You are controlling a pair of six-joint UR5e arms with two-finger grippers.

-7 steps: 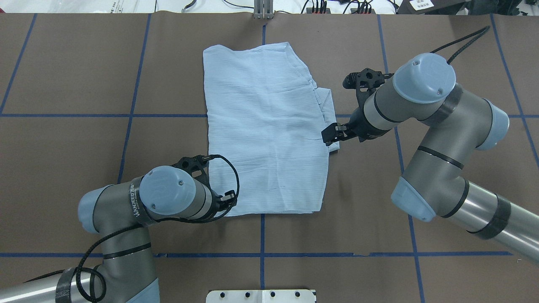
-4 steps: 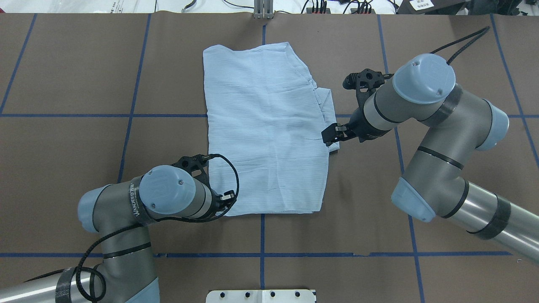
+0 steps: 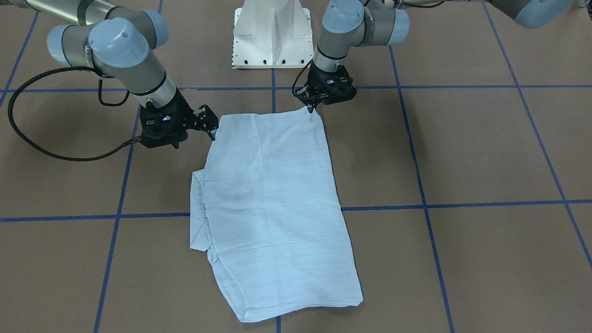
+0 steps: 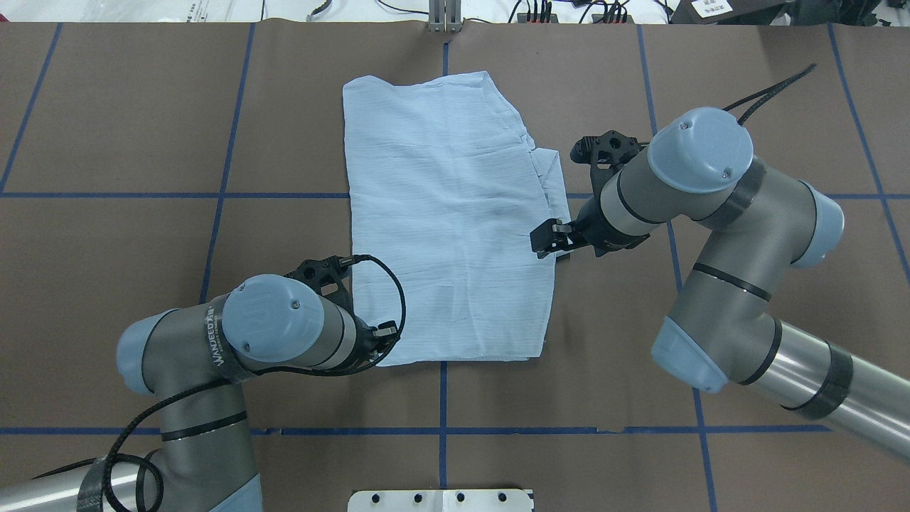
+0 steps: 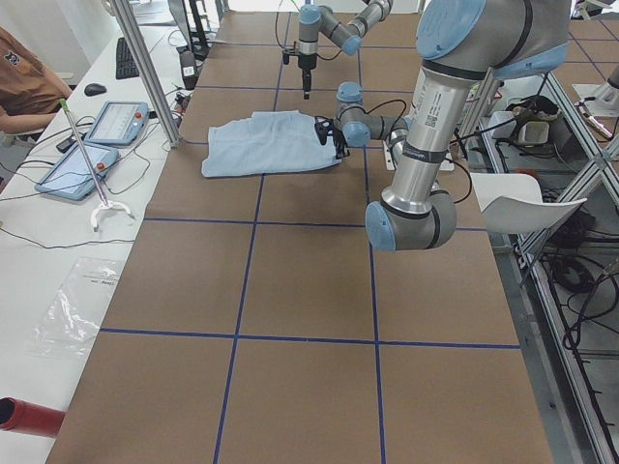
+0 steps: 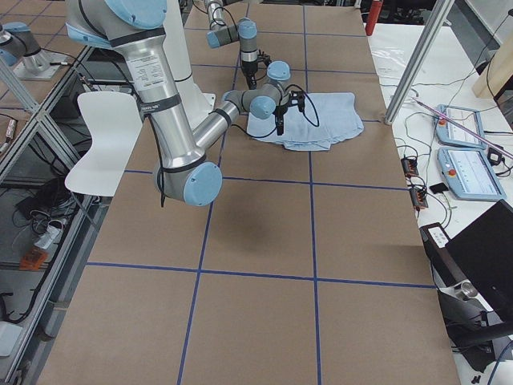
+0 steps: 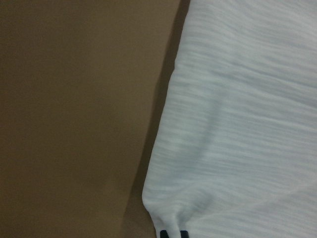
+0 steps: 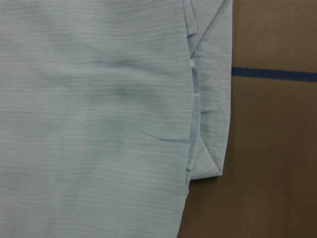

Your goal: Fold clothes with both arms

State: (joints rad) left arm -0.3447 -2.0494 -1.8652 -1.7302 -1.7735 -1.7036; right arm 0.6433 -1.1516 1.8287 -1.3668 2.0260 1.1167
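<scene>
Shirt (image 4: 448, 213) folded flat, left pincer (image 3: 312, 109) seemingly pinching its corner (tips cropped), right pincer (image 4: 544, 243) open

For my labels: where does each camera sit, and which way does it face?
Exterior left: robot's left, facing shirt; left arm nearest.
Exterior right: robot's right; right arm nearest.
Front-facing: opposite robot, facing it; both arms, pedestal.
Overhead: behind robot, looking down; both arms.
Left wrist: above shirt corner; fingertips only.
Right wrist: above shirt edge; no body.
Shared: the shirt.
</scene>
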